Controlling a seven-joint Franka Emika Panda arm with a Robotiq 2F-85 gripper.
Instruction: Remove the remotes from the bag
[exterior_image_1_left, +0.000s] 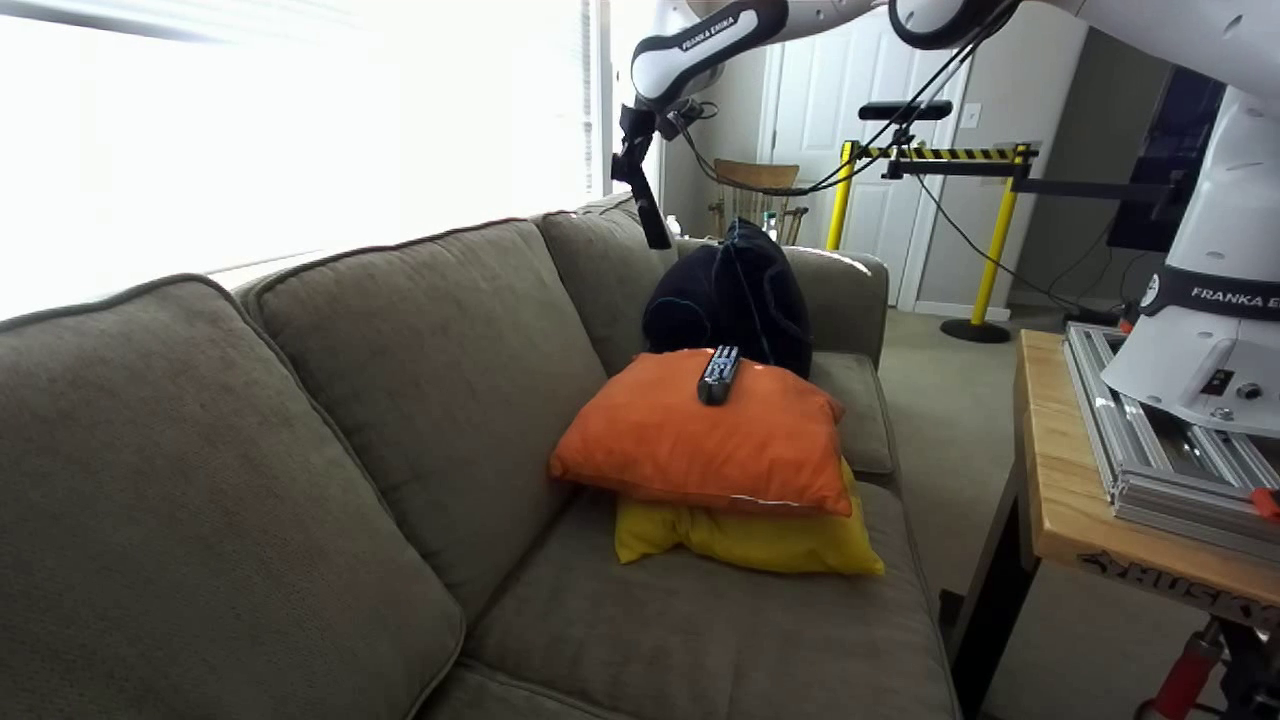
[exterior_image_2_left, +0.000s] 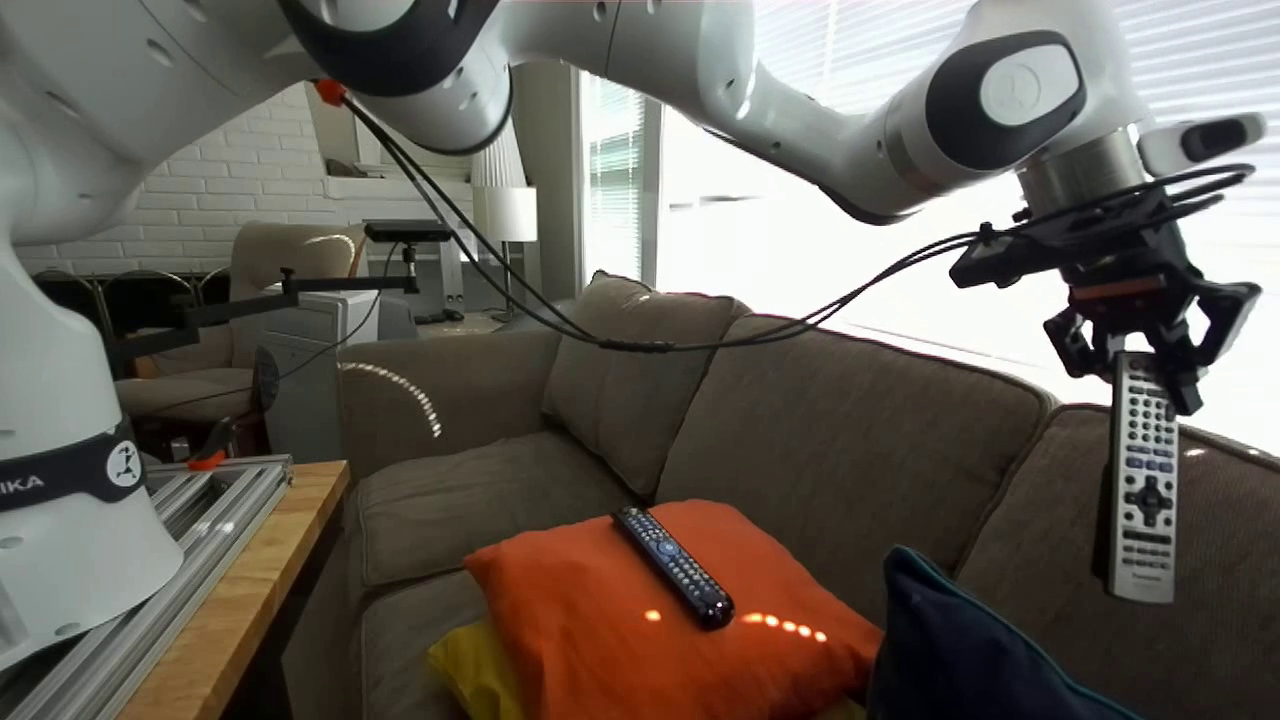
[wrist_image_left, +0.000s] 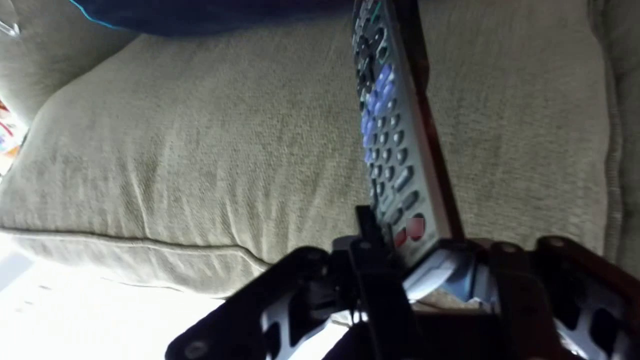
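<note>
One slim, button-studded silvery remote (exterior_image_2_left: 1145, 482) between jaws

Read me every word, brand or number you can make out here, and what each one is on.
"FRANKA EMIKA": black arm panel
"FRANKA E", cut off: black base band
"IKA", cut off: the same band, in an exterior view
"HUSKY": workbench edge
Too small or blurred to read: lettering low on the silver remote in the gripper; button labels on it and the black remote.

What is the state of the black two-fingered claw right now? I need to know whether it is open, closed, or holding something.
Claw: closed, holding the slim rectangular silver-grey remote control by one end.
</note>
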